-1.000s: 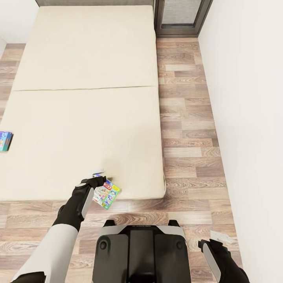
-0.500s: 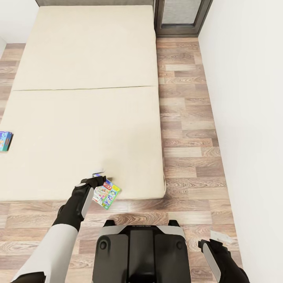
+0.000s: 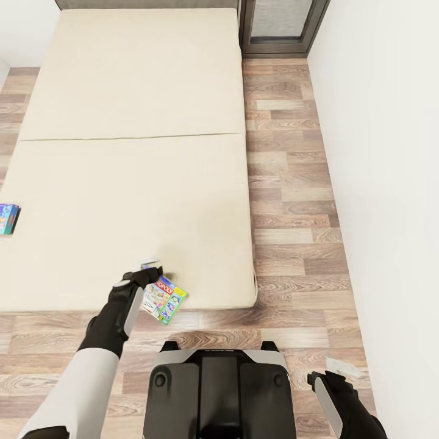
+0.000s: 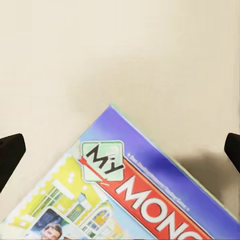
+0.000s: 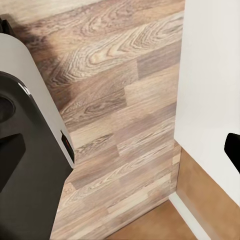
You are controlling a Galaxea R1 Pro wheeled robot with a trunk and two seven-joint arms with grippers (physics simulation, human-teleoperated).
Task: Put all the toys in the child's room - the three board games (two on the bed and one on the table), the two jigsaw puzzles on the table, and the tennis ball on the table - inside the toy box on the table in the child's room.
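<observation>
Wood-plank floor (image 3: pixel 292 183) and a white wall (image 3: pixel 390 183) frame your head view, with a dark-framed door (image 3: pixel 281 24) at the far end. Largest in view is the bed (image 3: pixel 134 152), a cream mattress with one seam across it, standing just beside the strip of floor that runs along the wall.

Your base (image 3: pixel 218 390) shows at the near edge of the head view, on the floor short of the bed's near side; in the right wrist view its grey and black body (image 5: pixel 25 150) sits against the planks (image 5: pixel 115 100).

Your left arm reaches forward to the bed's near edge. Your left gripper (image 3: pixel 145 274) hangs over the far corner of a board game (image 3: pixel 164 299), which lies flat near the bed's near right corner. In the left wrist view the game (image 4: pixel 130 190) shows a blue band and red lettering, and the two dark fingertips (image 4: pixel 10 155) stand wide apart on either side of its corner, touching nothing.

Your right gripper (image 3: pixel 332 381) rests low beside the base, near the wall; its fingertip (image 5: pixel 232 147) sits at the frame edge and you cannot tell how far it is spread.

Smallest, a blue game (image 3: pixel 8 218) lies at the bed's left side, well apart from the first.
</observation>
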